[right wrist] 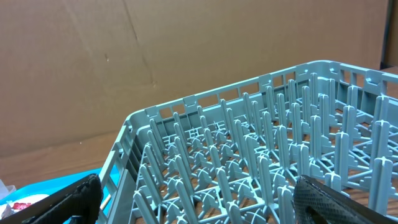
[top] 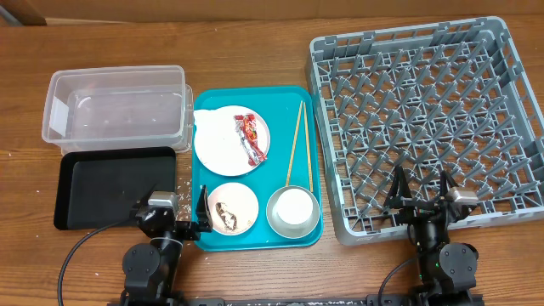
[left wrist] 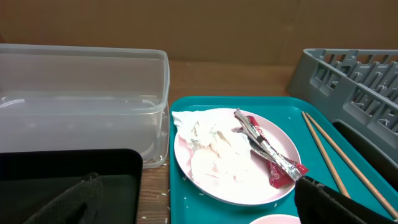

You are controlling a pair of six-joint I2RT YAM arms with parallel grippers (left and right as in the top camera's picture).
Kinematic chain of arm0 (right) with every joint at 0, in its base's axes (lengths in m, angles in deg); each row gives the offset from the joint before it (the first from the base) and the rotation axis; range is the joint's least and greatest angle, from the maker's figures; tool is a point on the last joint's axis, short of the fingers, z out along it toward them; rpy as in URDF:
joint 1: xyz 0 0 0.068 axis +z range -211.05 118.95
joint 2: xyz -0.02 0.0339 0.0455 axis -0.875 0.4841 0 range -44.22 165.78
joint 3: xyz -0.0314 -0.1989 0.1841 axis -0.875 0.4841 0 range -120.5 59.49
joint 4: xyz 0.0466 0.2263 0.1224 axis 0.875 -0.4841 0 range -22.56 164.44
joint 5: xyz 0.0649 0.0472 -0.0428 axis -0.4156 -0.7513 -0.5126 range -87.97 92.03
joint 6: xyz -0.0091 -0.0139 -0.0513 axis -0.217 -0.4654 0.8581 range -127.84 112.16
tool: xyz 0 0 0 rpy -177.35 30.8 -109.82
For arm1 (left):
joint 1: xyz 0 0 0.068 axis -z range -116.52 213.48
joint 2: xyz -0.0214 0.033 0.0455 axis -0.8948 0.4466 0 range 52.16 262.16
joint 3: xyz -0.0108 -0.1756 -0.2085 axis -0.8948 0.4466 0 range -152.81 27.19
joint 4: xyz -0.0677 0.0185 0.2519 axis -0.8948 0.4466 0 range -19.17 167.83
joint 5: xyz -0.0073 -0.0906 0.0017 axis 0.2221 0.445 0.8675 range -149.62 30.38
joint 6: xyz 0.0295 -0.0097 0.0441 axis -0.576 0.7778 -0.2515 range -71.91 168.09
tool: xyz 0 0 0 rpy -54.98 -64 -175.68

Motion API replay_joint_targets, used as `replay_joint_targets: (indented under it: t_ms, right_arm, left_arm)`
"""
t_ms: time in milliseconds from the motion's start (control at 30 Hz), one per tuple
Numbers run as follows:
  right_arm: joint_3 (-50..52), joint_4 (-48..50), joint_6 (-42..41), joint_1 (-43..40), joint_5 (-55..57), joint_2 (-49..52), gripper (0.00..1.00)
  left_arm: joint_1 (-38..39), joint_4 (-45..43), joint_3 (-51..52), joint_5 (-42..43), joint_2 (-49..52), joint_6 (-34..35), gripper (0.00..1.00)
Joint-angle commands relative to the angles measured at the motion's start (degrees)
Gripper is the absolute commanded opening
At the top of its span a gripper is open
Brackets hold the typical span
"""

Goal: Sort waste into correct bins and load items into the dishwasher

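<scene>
Judging from how things lie, the job has not begun: the clear tub near the far-left corner of the table and the black tray just in front of it, toward the near edge, both look empty, and the grey dish rack filling the right side holds nothing. Everything to be sorted sits on the teal tray in the middle. The large white plate carries the crumpled napkin and the red wrapper. The chopsticks lie beside it toward the rack. Nearer the front edge, the pink plate holds brown scraps, and the bowl seems to have the cup nested in it. The left hand waits at the near edge between black tray and teal tray, fingers apart and holding nothing. The right hand hangs over the rack's near rim, likewise spread and empty. All the waste sorting and all the loading are left to do.
</scene>
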Motion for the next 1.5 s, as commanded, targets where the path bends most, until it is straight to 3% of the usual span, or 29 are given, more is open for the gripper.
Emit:
replay_joint_targets:
  t_ms: [0,1333,1467]
  right_arm:
    - [0.59,0.24,-0.17,-0.17,-0.04,-0.57,1.00]
    - [0.59,0.24,-0.17,-0.17,-0.04,-0.57,1.00]
    - [0.59,0.22,-0.20,-0.15,-2.08,-0.57,1.00]
  left_arm:
    - [-0.26,-0.07,0.20,0.35,-0.50,0.59,1.00]
    - [-0.26,-0.11,0.20,0.44,-0.50,0.61,1.00]
    - [-0.26,-0.22,0.20,3.28,-0.50,1.44,1.00]
